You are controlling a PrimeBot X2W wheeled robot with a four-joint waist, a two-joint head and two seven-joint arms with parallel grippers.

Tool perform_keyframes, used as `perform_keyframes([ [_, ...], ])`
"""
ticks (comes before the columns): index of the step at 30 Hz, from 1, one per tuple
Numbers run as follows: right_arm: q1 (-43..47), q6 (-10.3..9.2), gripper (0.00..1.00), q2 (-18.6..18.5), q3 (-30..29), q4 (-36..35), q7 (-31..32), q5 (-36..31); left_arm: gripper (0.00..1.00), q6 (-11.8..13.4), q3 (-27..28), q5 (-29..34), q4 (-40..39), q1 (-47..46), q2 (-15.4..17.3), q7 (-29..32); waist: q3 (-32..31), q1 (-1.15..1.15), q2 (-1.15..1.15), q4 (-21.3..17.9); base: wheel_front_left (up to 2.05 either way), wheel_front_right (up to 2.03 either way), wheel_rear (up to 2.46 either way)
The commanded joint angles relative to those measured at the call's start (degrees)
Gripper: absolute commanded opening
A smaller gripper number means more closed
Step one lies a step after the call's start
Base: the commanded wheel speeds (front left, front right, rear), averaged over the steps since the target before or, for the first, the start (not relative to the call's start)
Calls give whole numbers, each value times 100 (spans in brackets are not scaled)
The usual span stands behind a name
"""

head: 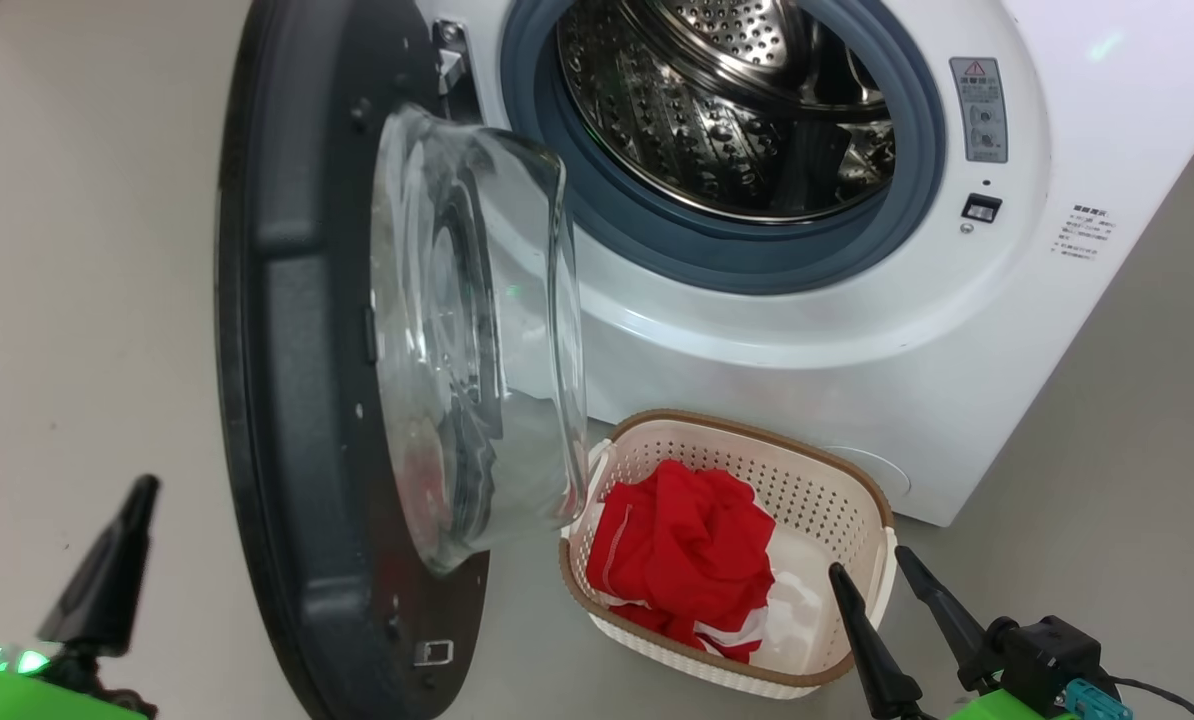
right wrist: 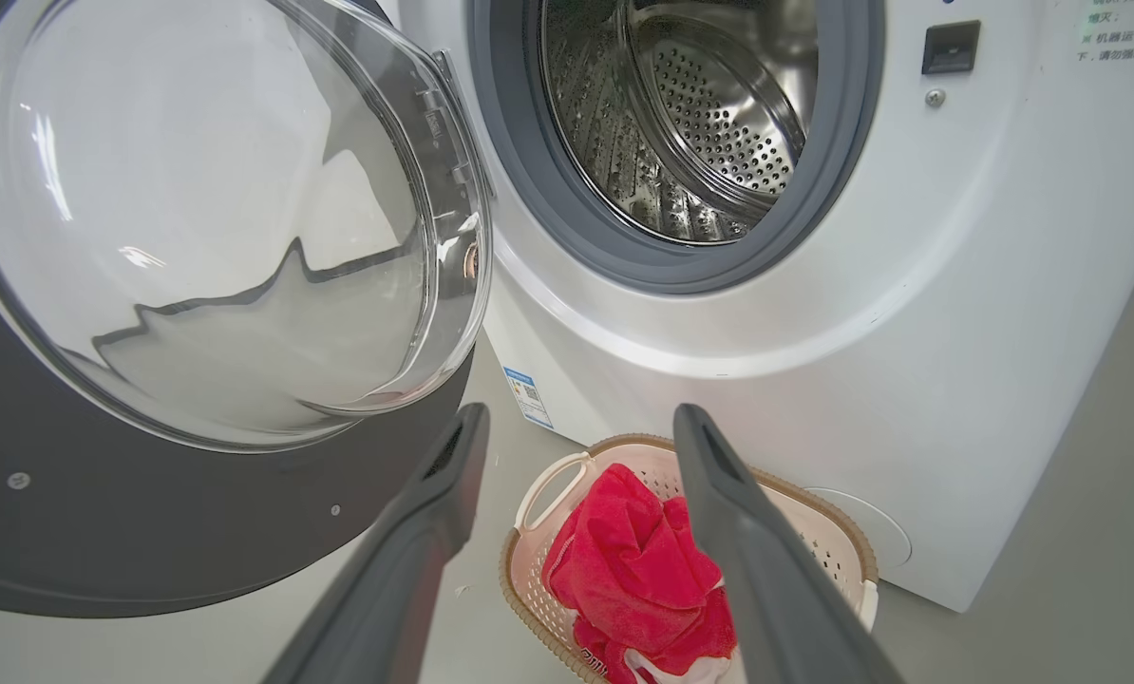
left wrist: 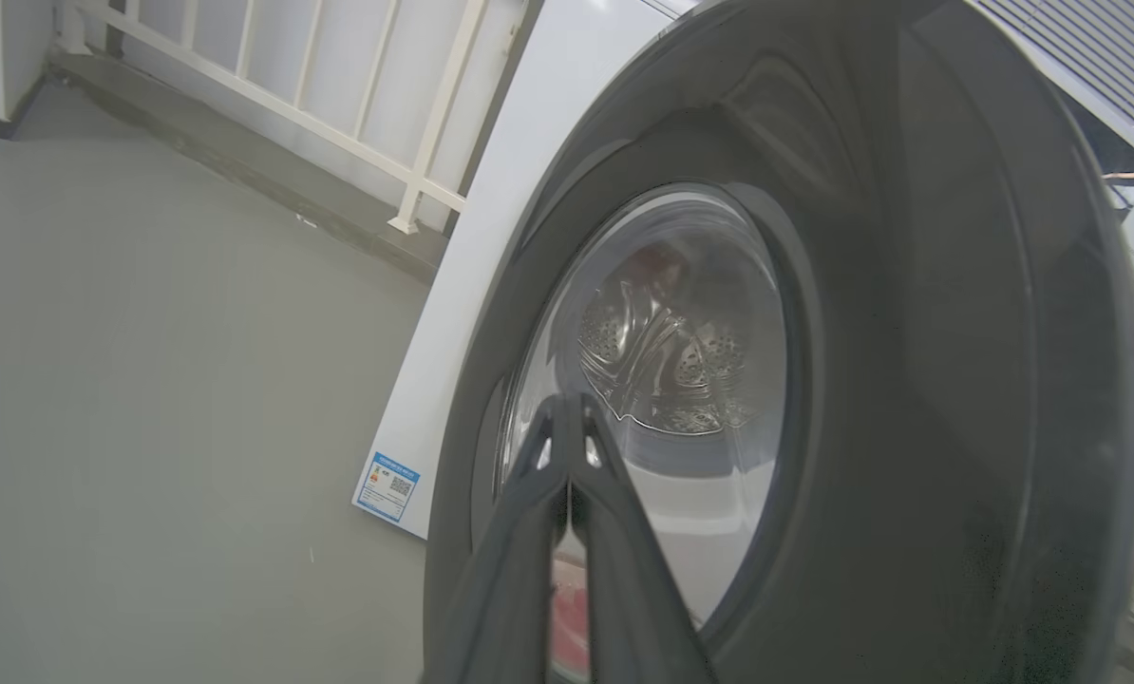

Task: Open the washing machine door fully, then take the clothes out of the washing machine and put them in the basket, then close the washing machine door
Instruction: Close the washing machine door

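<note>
Hanging wide open at the left of the washing machine (head: pixel 807 340), the washing machine door (head: pixel 287 400) stands between the two arms. The left pincer (left wrist: pixel 567 410), pressed together on nothing, points at the door's outer face, near its glass window (left wrist: pixel 681 380). The right pincer (head: pixel 869 562), spread apart and holding nothing, hovers at the near rim of the basket (head: pixel 817 490). The basket sits on the floor (head: pixel 77 300) just in front of the machine and holds the red clothes (head: pixel 687 550).
</note>
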Motion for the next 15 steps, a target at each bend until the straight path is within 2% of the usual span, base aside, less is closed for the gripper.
perform_keyframes([
  [1, -213, 36, 100, -21, 119, -146, -37, -60, 0, -31, 8, -254, -303, -356, 442, -46, 51, 0, 0, -44, 0, 0, 0],
  [6, -244, 36, 100, -11, 101, -145, -37, -83, 0, -31, -550, -688, -745, -511, 966, -46, 124, 0, 0, -94, 0, 0, 0],
  [15, -293, 36, 100, 5, 86, -140, -37, -115, 0, -31, -1012, -970, -1205, -719, 1320, -46, 185, 0, 0, -187, 0, 0, 0],
])
